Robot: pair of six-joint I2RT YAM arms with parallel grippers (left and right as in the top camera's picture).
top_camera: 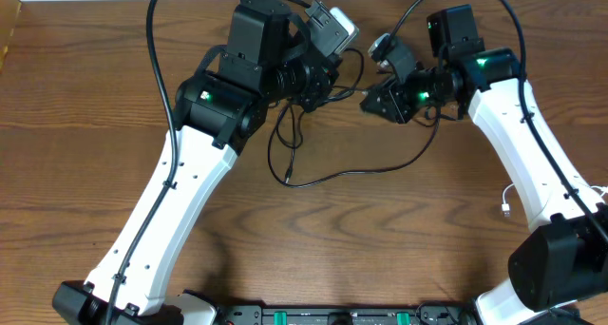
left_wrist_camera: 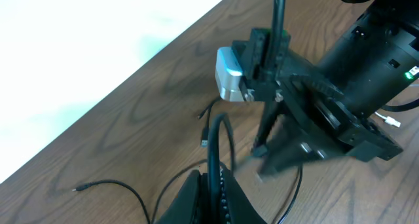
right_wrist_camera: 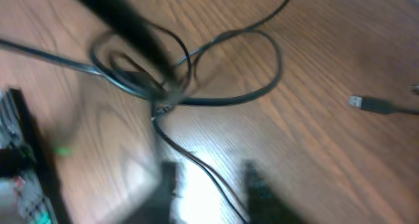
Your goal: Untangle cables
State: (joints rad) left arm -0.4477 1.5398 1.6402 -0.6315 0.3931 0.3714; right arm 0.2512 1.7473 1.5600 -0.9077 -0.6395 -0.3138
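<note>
Thin black cables (top_camera: 313, 181) lie looped on the wooden table between the two arms. My left gripper (top_camera: 328, 87) is shut on a black cable, which runs up from between its jaws (left_wrist_camera: 213, 185) in the left wrist view. My right gripper (top_camera: 366, 102) faces it closely. In the blurred right wrist view its fingers (right_wrist_camera: 213, 185) are apart, with a thin black strand (right_wrist_camera: 196, 165) between them. A knot of black loops (right_wrist_camera: 157, 86) lies just ahead of them. A white cable end (top_camera: 506, 207) lies at the right, by the right arm.
A loose black plug end (left_wrist_camera: 75, 188) lies at the left in the left wrist view. Another plug (right_wrist_camera: 366, 103) lies at the right in the right wrist view. Thick black arm cables (top_camera: 157, 49) arch over the table's far part. The table's far edge (left_wrist_camera: 131, 73) is close.
</note>
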